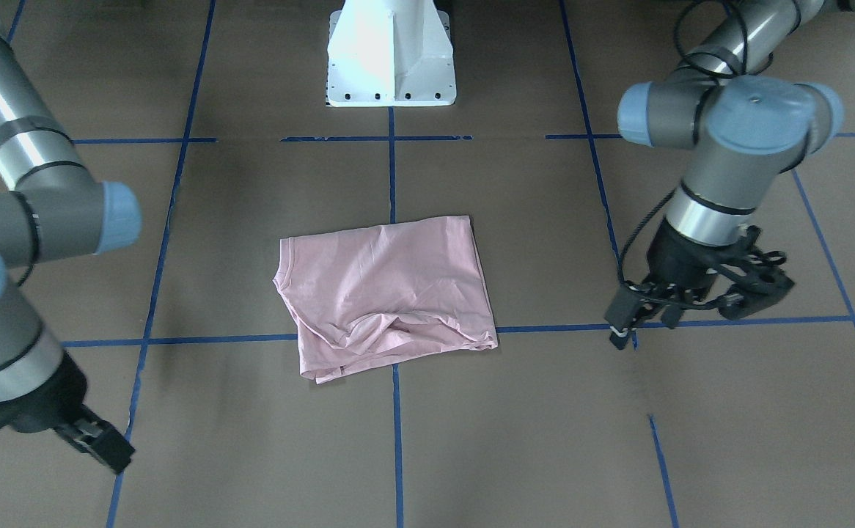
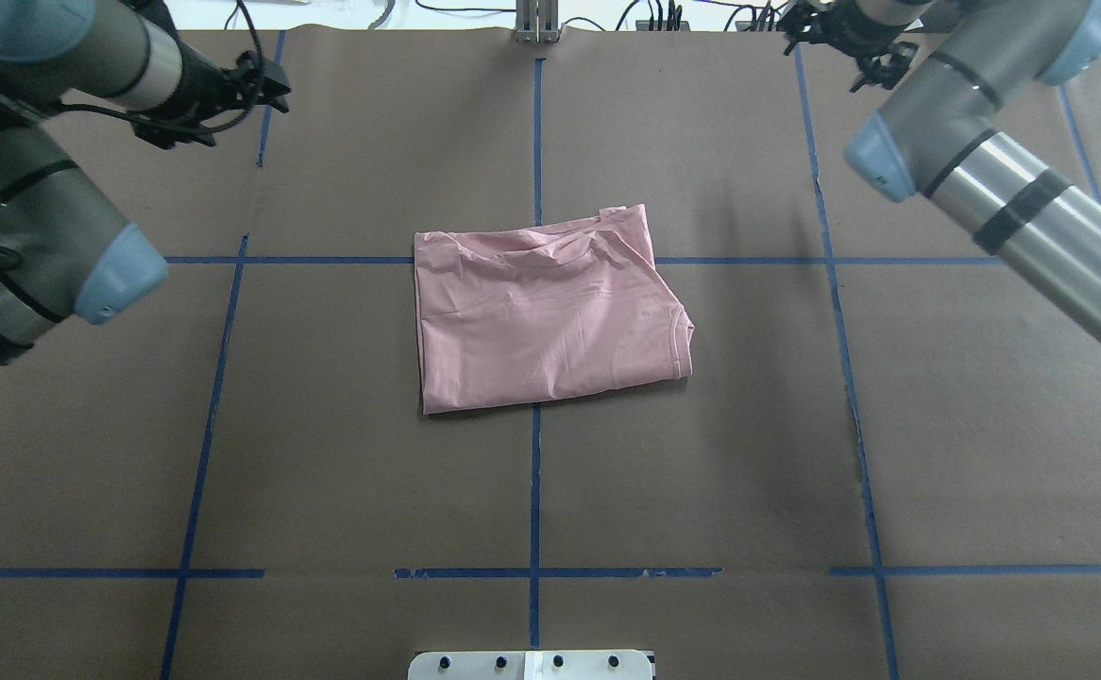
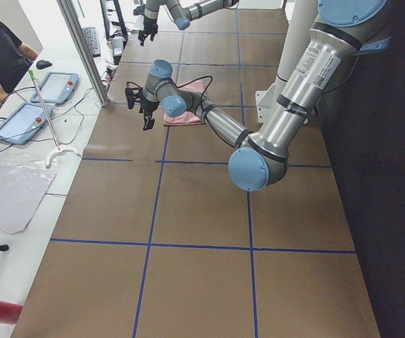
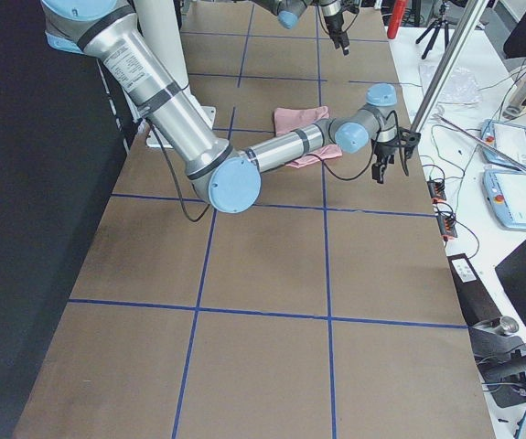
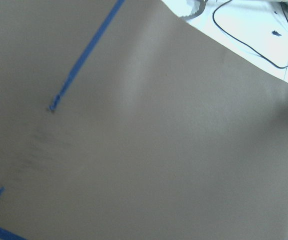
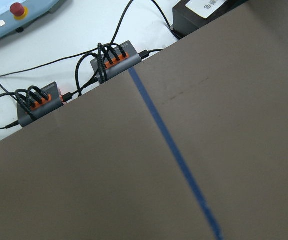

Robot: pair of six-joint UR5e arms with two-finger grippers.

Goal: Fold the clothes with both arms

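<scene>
The left gripper point(image 1: 622, 328) is hovering above the brown table point(image 2: 324, 453), gripping nothing; its fingers are spread wide. Well off to the right of those fingers, the pink shirt point(image 2: 546, 312) is lying folded into a rough rectangle, plain side up, over a crossing of blue tape lines point(image 2: 534, 491). Further right, well apart from the shirt, the right gripper point(image 1: 108, 449) is hanging empty too, its finger gap likewise wide open.
</scene>
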